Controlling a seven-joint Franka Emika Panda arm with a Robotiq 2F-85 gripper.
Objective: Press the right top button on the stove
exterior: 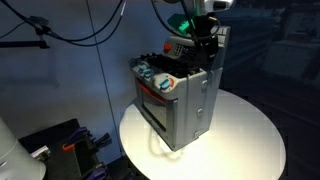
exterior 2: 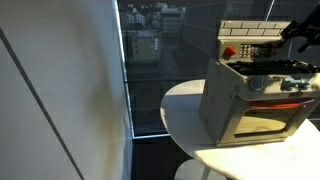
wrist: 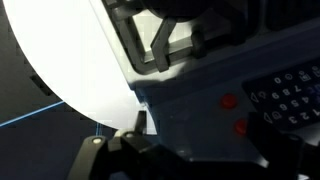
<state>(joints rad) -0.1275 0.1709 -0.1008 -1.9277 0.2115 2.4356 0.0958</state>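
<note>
Both exterior views show a grey, red-trimmed stove (exterior: 190, 105); tool (exterior: 207, 45) spread unclear.

Legible numbers on the stove's keypad

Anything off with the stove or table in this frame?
Nothing stands out: the stove stands upright on the round table, with no spill or damage visible. The gripper hovers by its back panel.

Dim room, bright pool of light blowing out the white table (exterior: 250, 140), wrist view dark, soft, close-range blur.
</note>
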